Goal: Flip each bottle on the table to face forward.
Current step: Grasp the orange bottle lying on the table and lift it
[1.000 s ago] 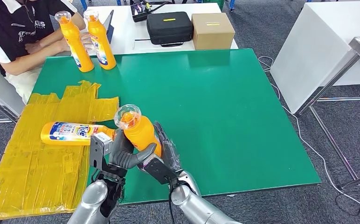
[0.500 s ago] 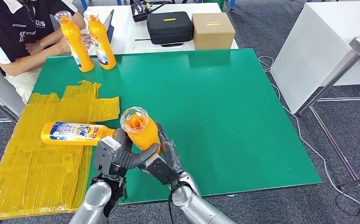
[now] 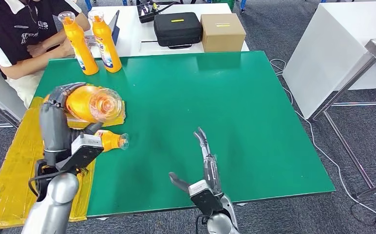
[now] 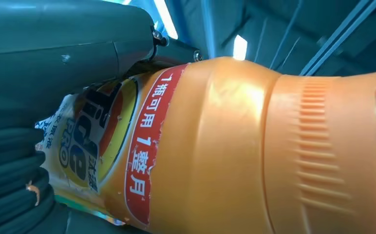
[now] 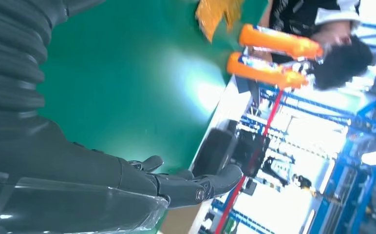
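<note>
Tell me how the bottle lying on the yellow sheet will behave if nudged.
The lying bottle is rounded and on its side, so it probably rolls. Its glossy plastic likely slips under fingers. The crinkled yellow sheet may slow it.

Two bottles (image 3: 92, 41) behind lying bottle (image 3: 112, 140), seemingly.

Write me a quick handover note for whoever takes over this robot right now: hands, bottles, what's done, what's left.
Left hand: grips an orange plastic detergent bottle, raised above the yellow plastic sheet, clear cap toward the camera.
Right hand: open, holding nothing, over the green table.
Second orange bottle lies on its side by the sheet, partly hidden behind the left arm.
Two upright orange bottles stand at the far left corner, seemingly done.
Left: set down the held bottle facing forward, then handle the lying one.
</note>
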{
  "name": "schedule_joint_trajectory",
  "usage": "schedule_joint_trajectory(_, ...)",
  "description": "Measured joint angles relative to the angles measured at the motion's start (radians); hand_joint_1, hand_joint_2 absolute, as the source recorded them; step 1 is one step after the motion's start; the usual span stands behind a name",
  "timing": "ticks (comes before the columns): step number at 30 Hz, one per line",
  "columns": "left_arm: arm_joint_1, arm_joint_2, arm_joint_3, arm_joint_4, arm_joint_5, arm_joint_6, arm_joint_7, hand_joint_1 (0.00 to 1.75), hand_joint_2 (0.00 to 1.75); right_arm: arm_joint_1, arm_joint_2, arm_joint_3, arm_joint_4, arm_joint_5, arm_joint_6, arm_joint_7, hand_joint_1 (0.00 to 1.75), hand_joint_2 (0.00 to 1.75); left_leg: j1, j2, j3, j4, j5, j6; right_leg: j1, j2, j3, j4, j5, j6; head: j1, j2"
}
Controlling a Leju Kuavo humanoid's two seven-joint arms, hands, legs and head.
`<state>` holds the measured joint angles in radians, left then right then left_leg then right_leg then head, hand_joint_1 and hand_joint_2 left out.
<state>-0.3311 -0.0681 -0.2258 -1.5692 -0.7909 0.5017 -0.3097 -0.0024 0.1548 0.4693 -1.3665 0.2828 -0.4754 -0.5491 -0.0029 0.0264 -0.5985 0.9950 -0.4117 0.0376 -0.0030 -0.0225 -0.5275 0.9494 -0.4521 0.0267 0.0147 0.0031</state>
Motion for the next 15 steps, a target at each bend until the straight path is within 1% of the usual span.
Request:
schedule_joint_trajectory(6, -0.066, 0.035, 0.011, -0.001, -0.073, -0.003, 0.045, 1.75, 1.75, 0.063, -0.013, -0.069, -0.108, -0.018, 0.044, -0.002, 0.0, 1.75, 0.0, 0.0, 0.0, 0.0, 0.001, 0.0, 0.0, 0.0, 0.0, 0.0, 0.001, 0.0, 0.0, 0.0)
schedule_joint_trajectory(8, -0.09, 0.047, 0.01, 0.009, -0.164, 0.01, 0.072, 1.75, 1.75, 0.088, -0.02, -0.094, -0.161, -0.042, 0.079, -0.005, 0.0, 1.75, 0.0, 0.0, 0.0, 0.0, 0.001, 0.0, -0.001, 0.0, 0.0, 0.0, 0.001, 0.0, 0.0, 0.0)
schedule_joint_trajectory(9, -0.106, 0.053, 0.008, 0.02, -0.228, 0.015, 0.091, 1.75, 1.75, 0.102, -0.026, -0.107, -0.193, -0.06, 0.111, -0.008, 0.0, 1.75, -0.001, 0.0, 0.0, 0.001, 0.001, 0.0, -0.001, 0.0, 0.0, 0.0, 0.001, 0.0, 0.0, 0.0)
schedule_joint_trajectory(12, -0.166, 0.069, -0.009, 0.083, -0.447, 0.005, 0.155, 1.75, 1.75, 0.138, -0.047, -0.14, -0.292, -0.11, 0.26, -0.018, 0.0, 1.75, -0.001, -0.001, 0.0, 0.001, 0.001, 0.0, -0.001, -0.001, 0.0, 0.0, 0.001, 0.0, 0.0, 0.0)
schedule_joint_trajectory(15, -0.235, 0.074, -0.05, 0.193, -0.667, -0.016, 0.234, 1.75, 1.75, 0.164, -0.071, -0.164, -0.382, -0.131, 0.495, -0.04, 0.0, 1.75, -0.001, -0.001, 0.0, 0.001, 0.001, 0.0, -0.001, -0.001, 0.0, 0.0, 0.001, 0.0, 0.0, 0.0)
